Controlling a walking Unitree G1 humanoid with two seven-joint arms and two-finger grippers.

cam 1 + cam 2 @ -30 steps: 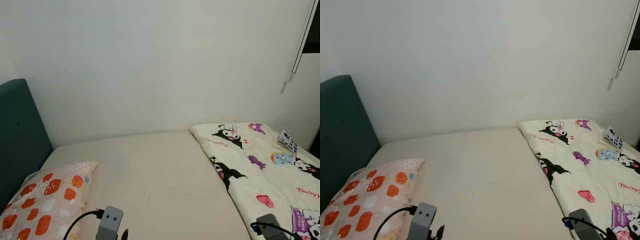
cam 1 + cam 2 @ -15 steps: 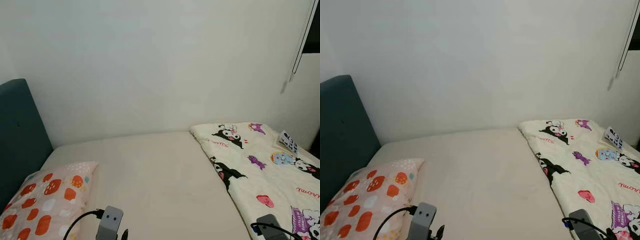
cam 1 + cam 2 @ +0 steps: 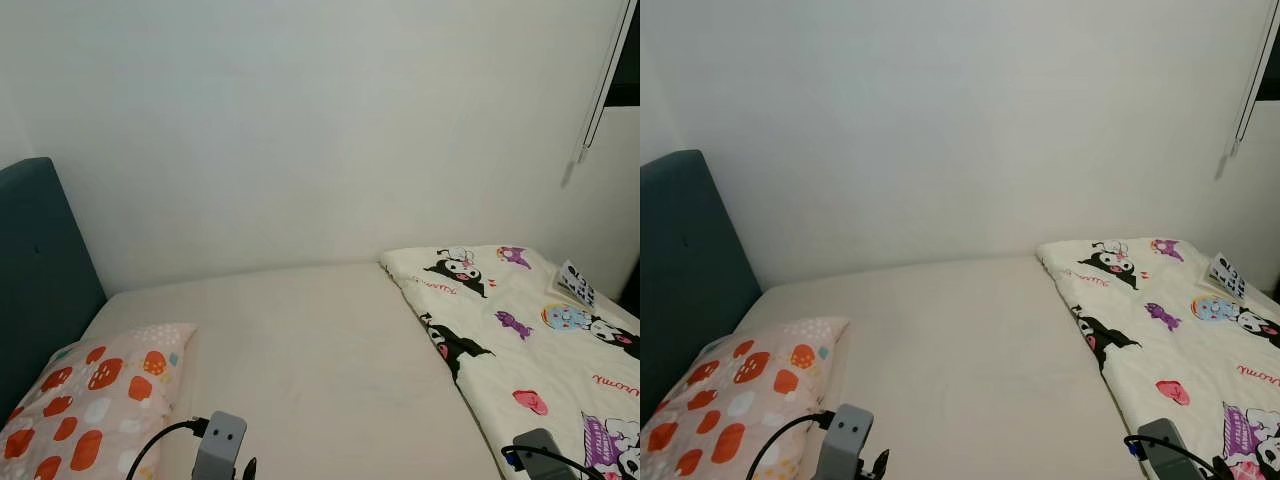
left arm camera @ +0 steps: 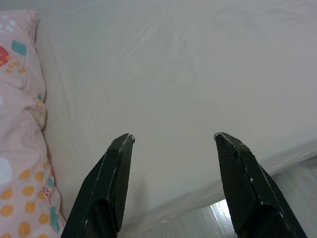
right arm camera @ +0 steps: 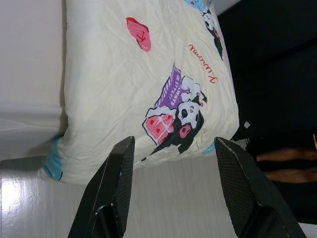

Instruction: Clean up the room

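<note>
A plain white wall stands behind the bed, whose bare cream sheet runs from a dark teal headboard on the robot's left across to the far side. Over the right part of the bed lies a folded pale yellow blanket printed with cartoon figures, its near end hanging over the mattress edge above the light wooden floor. At the left, against the headboard, rests a pink pillow with red and orange spots. A small black-and-white printed card lies on the blanket's far right edge. Low down, the left gripper hovers over the bare sheet just beside the pillow, its jaws spread wide and holding nothing. The right gripper hangs above the near end of the blanket, jaws likewise wide apart and empty.
</note>
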